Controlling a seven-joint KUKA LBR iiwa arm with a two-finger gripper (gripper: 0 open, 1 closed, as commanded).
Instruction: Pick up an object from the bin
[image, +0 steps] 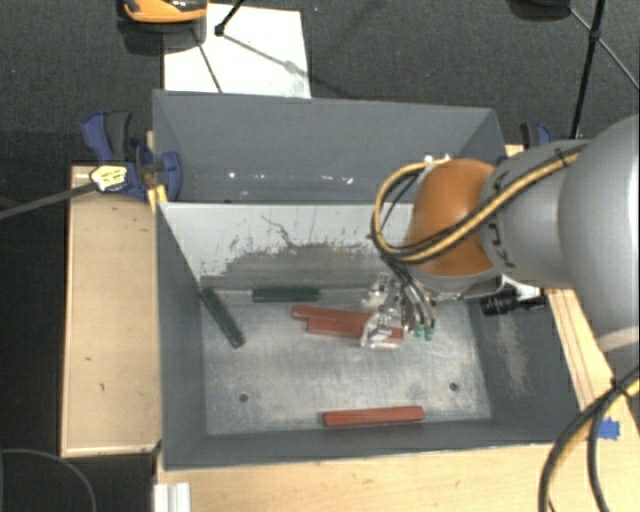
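My gripper is low in the middle of the bin, at the right end of a red-brown bar that lies flat on the floor. Its metal fingertips sit on or around that end of the bar, and the wrist hides how they stand. Just left of the bar, along the back wall, lies a dark green bar.
Another dark green bar lies slanted at the left of the bin. A second red-brown bar lies along the front wall. The arm with its orange cover and cables hangs over the bin's right side.
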